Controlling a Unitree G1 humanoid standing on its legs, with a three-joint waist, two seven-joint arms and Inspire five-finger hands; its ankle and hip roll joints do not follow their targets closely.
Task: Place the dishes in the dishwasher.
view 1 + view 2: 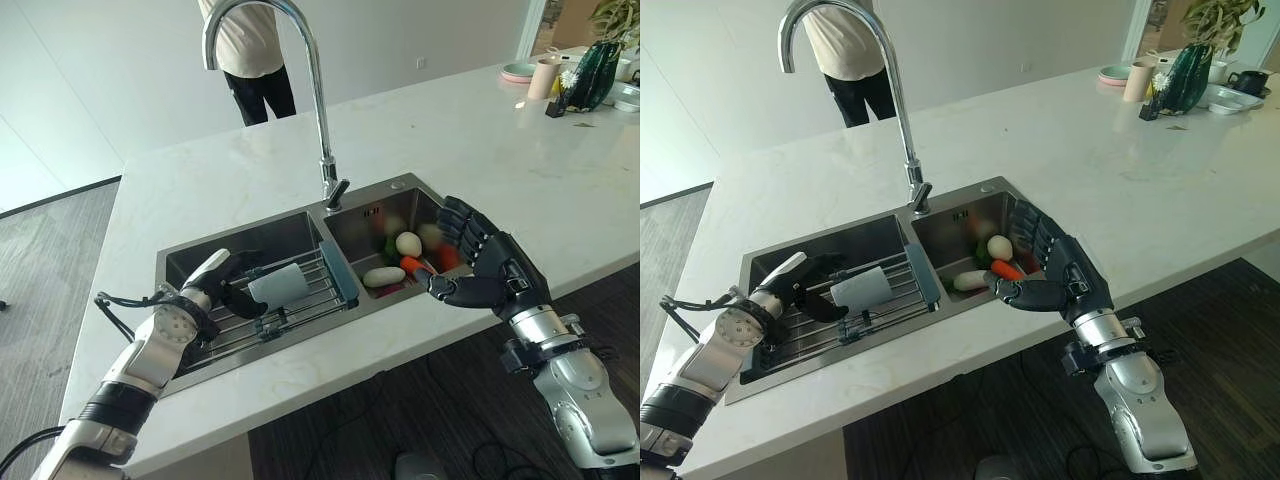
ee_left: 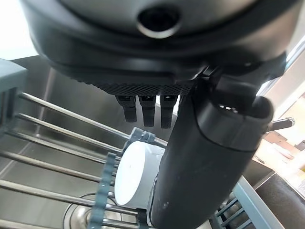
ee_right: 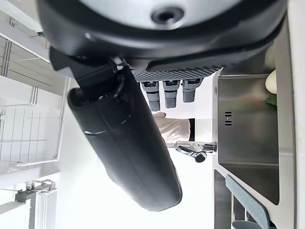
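Cup point(image 1: 276, 286) lies on its side on the wire rack point(image 1: 300, 305) in the sink's point(image 1: 190, 262) left basin, long axis along the bars, one end facing the left hand point(image 1: 215, 285). Left hand is right at the cup, thumb and fingers spread about it; grip doesn't look closed on the cup, though contact is partly hidden. Right hand point(image 1: 480, 265) hangs over the right basin above the vegetables point(image 1: 405, 258), fingers spread, holding nothing. Left is clearly the nearer hand. No dishwasher seen.
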